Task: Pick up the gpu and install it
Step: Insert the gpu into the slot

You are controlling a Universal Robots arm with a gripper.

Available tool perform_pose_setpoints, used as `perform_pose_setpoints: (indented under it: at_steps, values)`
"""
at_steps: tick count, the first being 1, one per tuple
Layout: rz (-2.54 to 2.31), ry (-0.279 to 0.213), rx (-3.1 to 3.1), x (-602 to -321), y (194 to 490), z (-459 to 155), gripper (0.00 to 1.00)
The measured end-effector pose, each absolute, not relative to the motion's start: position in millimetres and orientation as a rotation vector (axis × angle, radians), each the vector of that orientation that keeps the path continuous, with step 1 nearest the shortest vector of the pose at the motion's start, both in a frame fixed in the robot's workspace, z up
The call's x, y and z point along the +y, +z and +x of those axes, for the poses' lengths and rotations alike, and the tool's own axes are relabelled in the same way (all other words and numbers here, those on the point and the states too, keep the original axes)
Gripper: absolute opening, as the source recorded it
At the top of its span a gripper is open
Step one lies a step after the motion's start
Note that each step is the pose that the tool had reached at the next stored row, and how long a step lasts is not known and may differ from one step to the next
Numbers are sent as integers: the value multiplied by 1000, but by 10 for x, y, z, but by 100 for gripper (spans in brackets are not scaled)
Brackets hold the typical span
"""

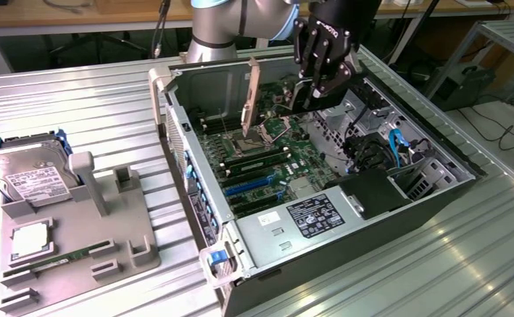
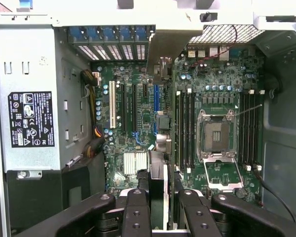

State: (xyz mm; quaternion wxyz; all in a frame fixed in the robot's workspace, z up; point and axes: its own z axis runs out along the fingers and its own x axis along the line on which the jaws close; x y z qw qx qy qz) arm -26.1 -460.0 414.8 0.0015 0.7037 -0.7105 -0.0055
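Gripper (image 1: 314, 92) closed on the card (image 1: 252, 99), held upright on edge above the board inside the open computer case (image 1: 433, 191), on a ribbed metal table (image 1: 90, 112) beside a grey tray (image 1: 80, 264) with a hard drive (image 1: 24, 175), workshop benches and cables behind.

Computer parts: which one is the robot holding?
The gpu, pinched between the fingers above the open case. The hard drive and RAM stick sit in the grey holder.
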Motion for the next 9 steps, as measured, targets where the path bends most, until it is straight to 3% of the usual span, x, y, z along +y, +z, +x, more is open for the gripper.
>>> perform_pose_setpoints:
  at_steps: [9]
  values:
    - [2209, -19, -2231, -4621, 4101, -260, 27]
